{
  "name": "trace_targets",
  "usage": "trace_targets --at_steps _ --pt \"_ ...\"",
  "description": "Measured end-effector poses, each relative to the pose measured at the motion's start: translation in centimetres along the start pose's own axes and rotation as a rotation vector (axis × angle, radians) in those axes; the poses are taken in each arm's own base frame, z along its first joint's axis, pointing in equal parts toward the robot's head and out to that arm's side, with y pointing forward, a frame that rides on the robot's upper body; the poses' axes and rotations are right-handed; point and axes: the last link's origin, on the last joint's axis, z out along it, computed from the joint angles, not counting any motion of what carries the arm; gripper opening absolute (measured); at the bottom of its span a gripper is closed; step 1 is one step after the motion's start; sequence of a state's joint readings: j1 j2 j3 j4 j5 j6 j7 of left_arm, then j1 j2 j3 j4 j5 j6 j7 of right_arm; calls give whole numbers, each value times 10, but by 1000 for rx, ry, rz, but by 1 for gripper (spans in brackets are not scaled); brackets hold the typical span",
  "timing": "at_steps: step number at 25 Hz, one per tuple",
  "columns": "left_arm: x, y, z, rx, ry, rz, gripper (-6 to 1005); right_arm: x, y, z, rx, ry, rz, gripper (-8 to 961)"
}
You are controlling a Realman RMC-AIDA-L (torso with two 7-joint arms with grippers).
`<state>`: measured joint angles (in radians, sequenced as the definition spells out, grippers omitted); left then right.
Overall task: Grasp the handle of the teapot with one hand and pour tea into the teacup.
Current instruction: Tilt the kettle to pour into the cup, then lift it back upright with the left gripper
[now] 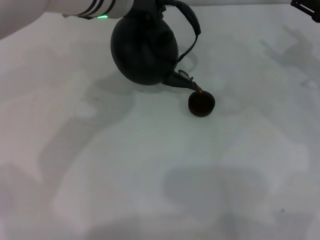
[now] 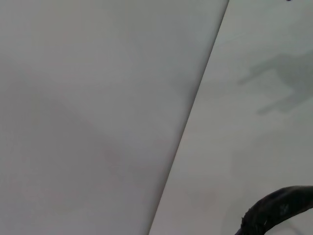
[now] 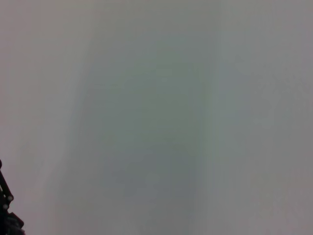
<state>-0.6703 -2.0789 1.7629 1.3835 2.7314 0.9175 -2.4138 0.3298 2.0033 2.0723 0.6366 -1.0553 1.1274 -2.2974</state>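
The black teapot (image 1: 144, 47) hangs tilted above the table at the back, its spout (image 1: 182, 80) pointing down and right. The spout's tip is just over the small dark teacup (image 1: 201, 103), and a thin brown stream (image 1: 199, 90) runs into it. The dark arched handle (image 1: 192, 22) loops up to the top edge, where my left gripper (image 1: 147, 6) holds it at the end of the white left arm. A piece of the handle shows in the left wrist view (image 2: 274, 210). My right gripper (image 1: 306, 7) is parked at the far right corner.
The white table (image 1: 150, 165) carries only shadows around the cup and in front of it. The left wrist view shows the table's edge (image 2: 190, 117) running diagonally. The right wrist view shows blank surface.
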Motion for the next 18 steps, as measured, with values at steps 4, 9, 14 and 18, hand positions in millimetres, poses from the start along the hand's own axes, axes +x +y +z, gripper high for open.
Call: trace_targets --at_steps 4,9,14,18 --pt "3 0 0 -2 -1 9 135 0 0 0 1 1 0 854" --pt "5 2 1 -9 -2 22 134 0 -1 1 5 3 -1 854" --pt "7 2 1 -9 0 29 133 0 -2 1 8 5 -2 854" --pt "7 2 1 -9 0 29 133 0 -2 2 9 5 -3 854"
